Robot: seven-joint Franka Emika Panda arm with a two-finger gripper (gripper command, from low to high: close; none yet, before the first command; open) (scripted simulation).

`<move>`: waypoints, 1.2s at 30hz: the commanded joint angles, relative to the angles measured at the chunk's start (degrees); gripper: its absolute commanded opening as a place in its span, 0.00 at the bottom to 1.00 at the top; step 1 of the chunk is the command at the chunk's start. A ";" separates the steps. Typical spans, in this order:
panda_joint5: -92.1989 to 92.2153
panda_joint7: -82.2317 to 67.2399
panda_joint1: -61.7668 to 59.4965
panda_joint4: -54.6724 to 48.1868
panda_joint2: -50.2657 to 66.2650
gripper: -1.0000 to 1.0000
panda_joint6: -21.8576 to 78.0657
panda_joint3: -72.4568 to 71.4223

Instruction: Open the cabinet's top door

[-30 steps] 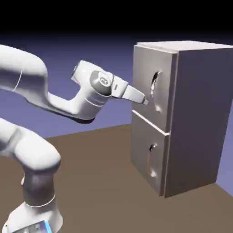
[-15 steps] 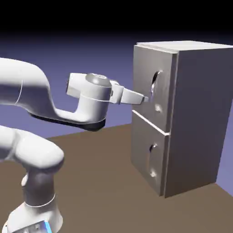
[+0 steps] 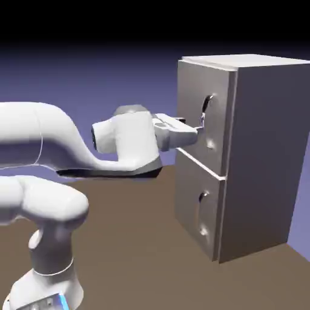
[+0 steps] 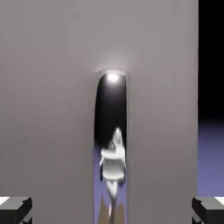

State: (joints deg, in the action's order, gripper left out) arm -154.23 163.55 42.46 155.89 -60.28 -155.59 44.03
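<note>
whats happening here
A white robot arm is reaching for the cabinet to open its top door. The gripper is open, level with the door's loop handle, which sits centred between the fingertips in the hand view. Nothing is gripped yet, and the door looks shut.

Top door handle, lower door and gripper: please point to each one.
top door handle (image 4: 111, 131), hand view, its shiny curved middle
lower door (image 3: 195, 206), exterior view, its front panel
gripper (image 3: 195, 134), exterior view, between its fingertips
</note>
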 commanded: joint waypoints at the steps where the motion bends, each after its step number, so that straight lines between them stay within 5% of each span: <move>1: -0.84 0.68 2.08 -1.54 1.55 1.00 0.75 1.27; 4: -3.00 2.45 7.45 -5.50 5.54 1.00 2.70 4.54; 5: -3.00 2.45 7.45 -5.50 5.54 0.00 2.70 4.54; 27: 34.36 2.10 -25.96 9.79 2.27 0.00 12.25 -39.05; 36: 56.78 -6.02 -25.41 13.00 -2.23 0.00 23.44 -52.81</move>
State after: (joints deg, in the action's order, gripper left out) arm -97.55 157.59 17.04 168.89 -62.51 -132.21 -8.76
